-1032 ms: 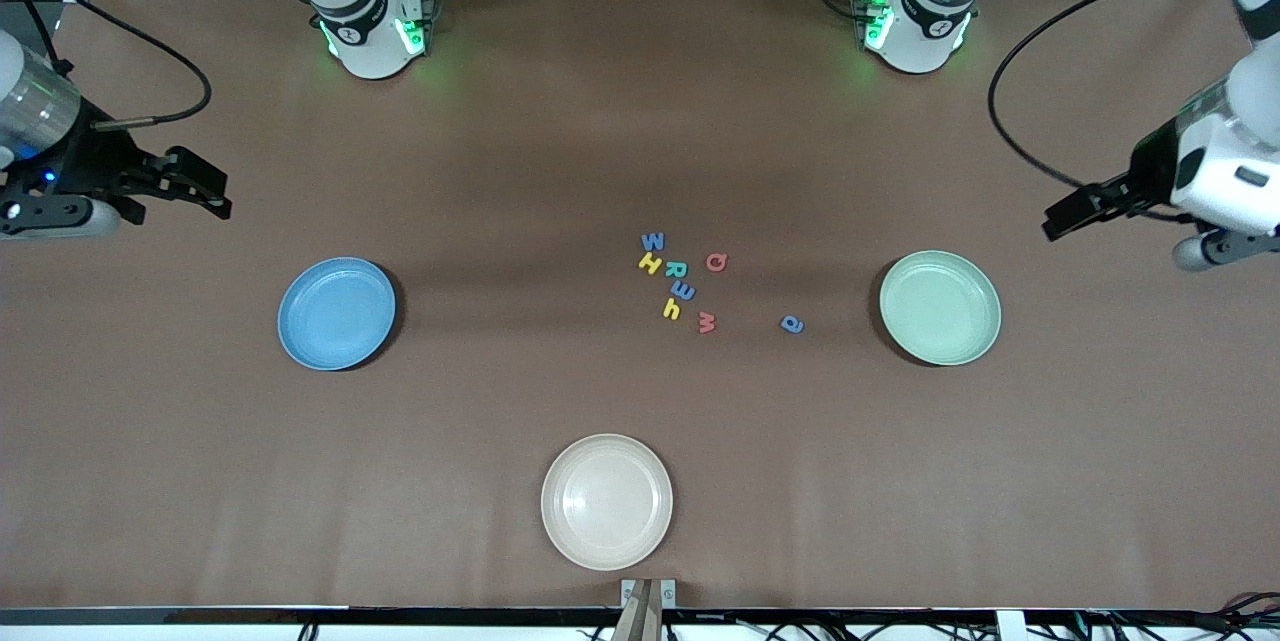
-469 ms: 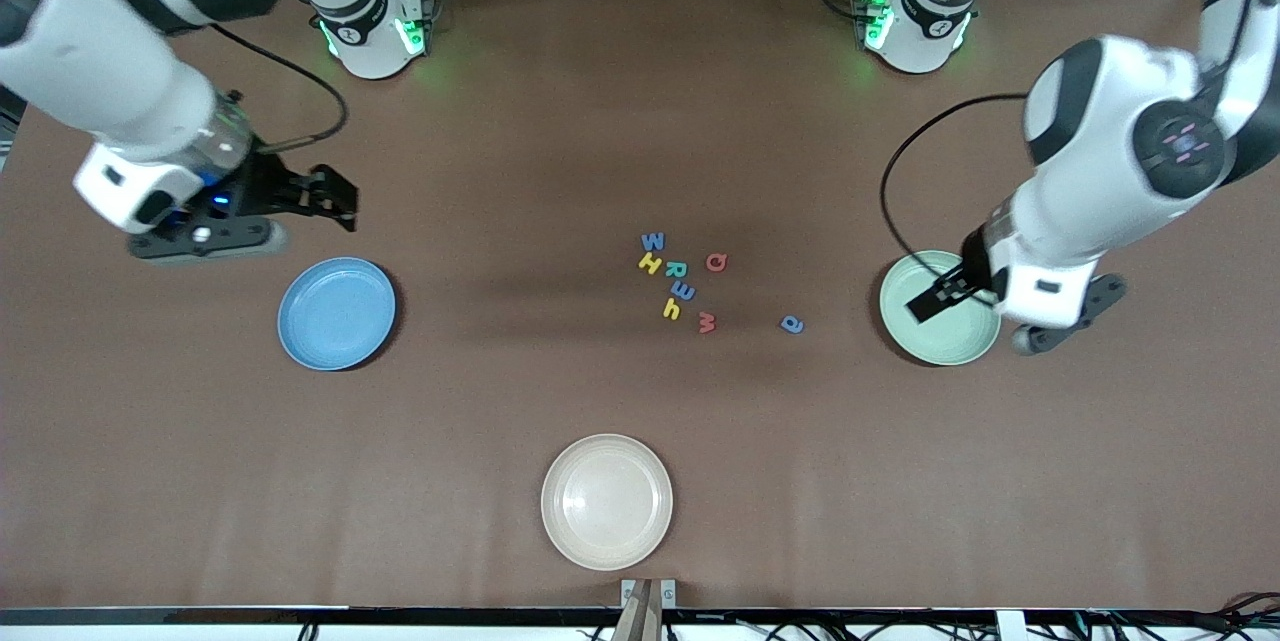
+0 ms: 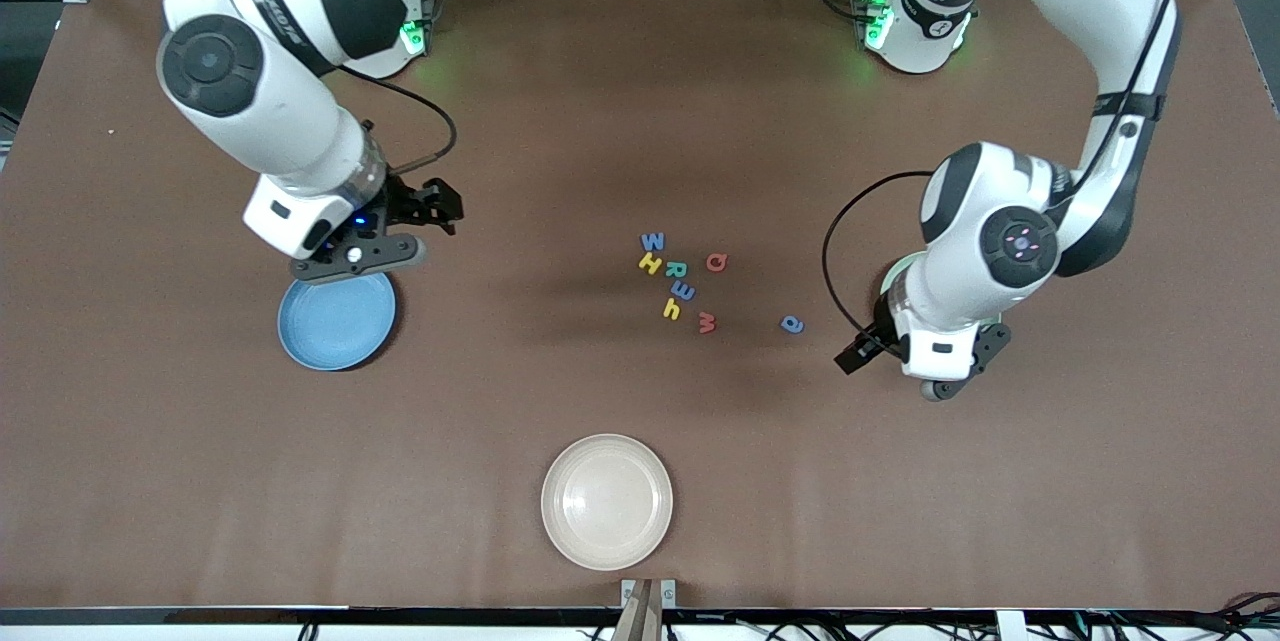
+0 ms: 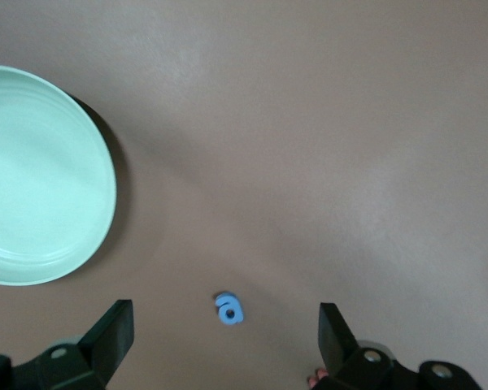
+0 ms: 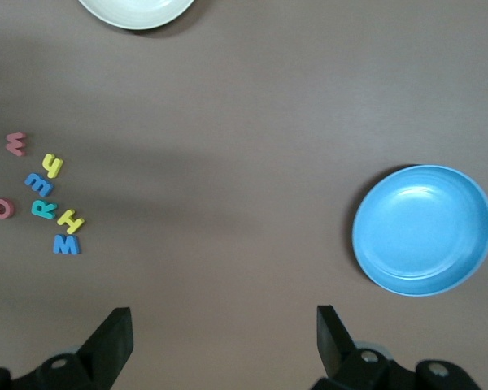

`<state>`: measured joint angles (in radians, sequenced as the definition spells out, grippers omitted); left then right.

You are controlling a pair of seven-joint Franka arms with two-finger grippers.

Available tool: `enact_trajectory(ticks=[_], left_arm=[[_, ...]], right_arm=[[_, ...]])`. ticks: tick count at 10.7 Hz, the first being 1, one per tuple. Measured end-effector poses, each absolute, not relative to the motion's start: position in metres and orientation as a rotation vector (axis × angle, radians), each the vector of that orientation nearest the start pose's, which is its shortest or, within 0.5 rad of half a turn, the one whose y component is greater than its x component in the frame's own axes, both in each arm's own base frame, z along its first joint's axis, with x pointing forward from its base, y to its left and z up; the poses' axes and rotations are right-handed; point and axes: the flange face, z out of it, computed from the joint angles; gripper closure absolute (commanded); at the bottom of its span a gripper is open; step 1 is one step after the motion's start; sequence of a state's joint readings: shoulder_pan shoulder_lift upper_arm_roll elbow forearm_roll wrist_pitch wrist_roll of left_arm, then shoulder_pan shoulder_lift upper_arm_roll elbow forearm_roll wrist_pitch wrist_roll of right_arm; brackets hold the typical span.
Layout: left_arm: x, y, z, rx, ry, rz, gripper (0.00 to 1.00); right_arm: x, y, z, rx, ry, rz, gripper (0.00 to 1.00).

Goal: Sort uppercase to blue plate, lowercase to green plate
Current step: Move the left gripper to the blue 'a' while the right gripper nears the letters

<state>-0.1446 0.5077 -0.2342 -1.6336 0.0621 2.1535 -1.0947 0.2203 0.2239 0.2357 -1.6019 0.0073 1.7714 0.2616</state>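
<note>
- The left gripper (image 3: 852,354) hangs over the bare table beside the green plate (image 3: 893,273), on the side toward the letters; its fingers (image 4: 114,335) are spread wide and hold nothing.
- The right gripper (image 3: 440,206) is over the table just beside the blue plate (image 3: 335,321), fingers (image 5: 114,340) wide apart and empty.
- The blue plate lies toward the right arm's end of the table, the green plate toward the left arm's end, mostly covered by the left arm in the front view. Nothing lies in the blue plate, nor in the part of the green plate that shows.
- The uppercase pieces sit mid-table: blue W (image 3: 652,241), yellow H (image 3: 650,264), green R (image 3: 676,270) and red Q (image 3: 716,262).
- The lowercase pieces lie just nearer the front camera: blue m (image 3: 683,291), yellow h (image 3: 671,309), red m (image 3: 707,323).
- The blue a (image 3: 792,325) lies apart, between the cluster and the green plate.
- A cream plate (image 3: 606,501) sits nearest the front camera.
</note>
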Motion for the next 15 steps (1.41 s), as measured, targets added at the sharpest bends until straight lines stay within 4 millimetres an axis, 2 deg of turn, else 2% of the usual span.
enact_trajectory(ticks=[3,6,8,12,13,15], left_arm=[[0.643,-0.245,0.296,-2.973,-1.196,0.048,0.00],[0.640,-0.266,0.265,-2.950,-1.291,0.057,0.00],[0.636,-0.280,0.247,-2.920,-1.364,0.070,0.00],[0.630,-0.280,0.233,-2.865,-1.442,0.093,0.00],[0.624,-0.280,0.221,-2.867,-1.469,0.081,0.00],[0.609,-0.282,0.201,-2.865,-1.492,0.047,0.00]], right_arm=[[0.561,0.293,0.473,-3.103,-0.307,0.126,0.00],[0.558,0.301,0.468,-3.105,-0.296,0.137,0.00],[0.547,0.317,0.460,-3.109,-0.319,0.162,0.00],[0.526,0.354,0.423,-3.106,-0.269,0.147,0.00],[0.517,0.367,0.408,-3.098,-0.255,0.131,0.00],[0.506,0.389,0.395,-3.085,-0.236,0.108,0.00]])
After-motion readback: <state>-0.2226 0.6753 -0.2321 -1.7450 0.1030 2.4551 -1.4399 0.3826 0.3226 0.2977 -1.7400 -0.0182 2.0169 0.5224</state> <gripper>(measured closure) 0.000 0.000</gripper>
